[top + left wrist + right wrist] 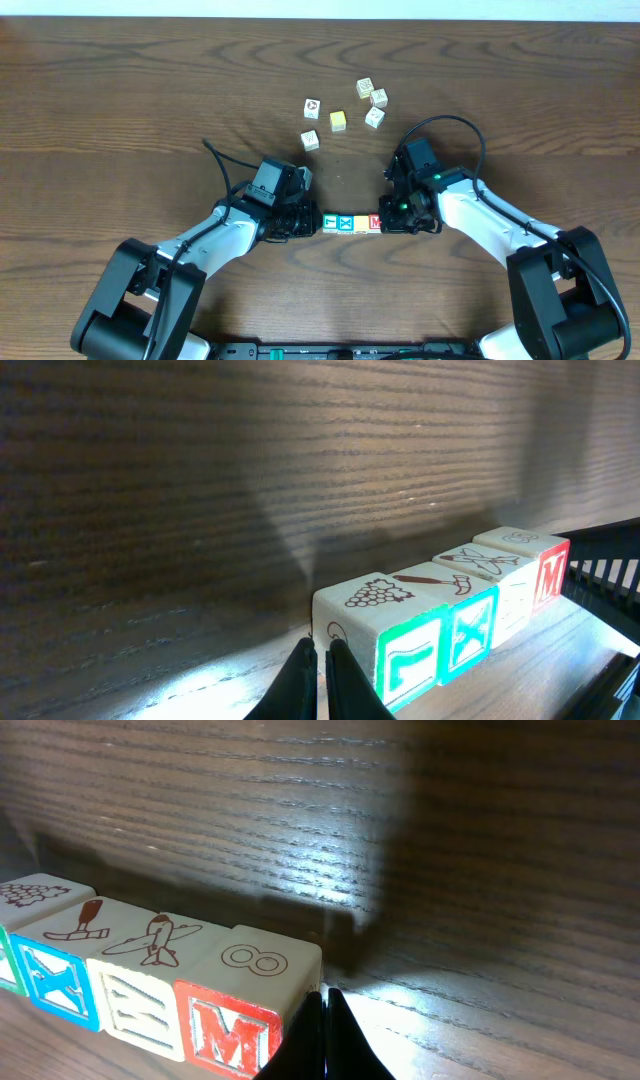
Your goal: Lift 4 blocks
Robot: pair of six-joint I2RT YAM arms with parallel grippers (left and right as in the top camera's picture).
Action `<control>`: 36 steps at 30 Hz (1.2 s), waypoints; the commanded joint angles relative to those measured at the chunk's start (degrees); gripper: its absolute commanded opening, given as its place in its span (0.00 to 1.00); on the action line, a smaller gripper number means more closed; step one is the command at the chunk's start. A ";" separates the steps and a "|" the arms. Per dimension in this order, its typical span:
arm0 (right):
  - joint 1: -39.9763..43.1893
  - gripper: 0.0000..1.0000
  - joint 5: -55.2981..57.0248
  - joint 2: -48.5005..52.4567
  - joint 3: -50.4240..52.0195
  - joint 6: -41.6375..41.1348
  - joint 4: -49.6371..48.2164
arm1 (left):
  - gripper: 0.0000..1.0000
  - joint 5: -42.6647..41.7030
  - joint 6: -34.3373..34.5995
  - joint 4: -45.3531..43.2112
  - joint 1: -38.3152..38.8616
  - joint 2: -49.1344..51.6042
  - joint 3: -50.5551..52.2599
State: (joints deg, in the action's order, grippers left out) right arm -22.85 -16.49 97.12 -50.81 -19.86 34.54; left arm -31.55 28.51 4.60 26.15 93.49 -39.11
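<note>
Blocks [347, 222]: 4 in 1 tight row, front-centre of table [150, 100]. Green-faced block [405, 660] sits at left gripper [320, 675], red M block [228, 1038] at right gripper [325, 1020]. Both grippers fully closed, nothing betw. own fingers. Closed tips butt row ends, prob. to squeeze row as 1 unit for lift. Off table or not: can't tell.

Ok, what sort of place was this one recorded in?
Probably a robotics lab or test bench, not a home: two robot arms fixed at one edge of a bare wooden table, a row of letter blocks between them, loose cubes behind.
</note>
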 commanded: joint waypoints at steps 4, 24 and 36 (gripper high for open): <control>-2.10 0.01 -3.96 0.39 0.35 1.29 -1.03 | 0.08 -3.85 0.09 -0.68 0.48 0.70 0.22; -5.16 0.01 -5.25 0.39 0.35 2.97 -2.80 | 0.07 -3.80 -0.33 -2.56 3.89 0.70 0.22; -7.26 0.01 -5.25 0.39 0.35 2.73 -3.93 | 0.07 -3.80 -2.34 -1.46 3.89 0.70 0.22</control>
State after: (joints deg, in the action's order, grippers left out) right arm -26.33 -9.06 97.12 -50.41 -18.20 31.90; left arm -30.44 28.03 4.10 27.99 93.51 -38.92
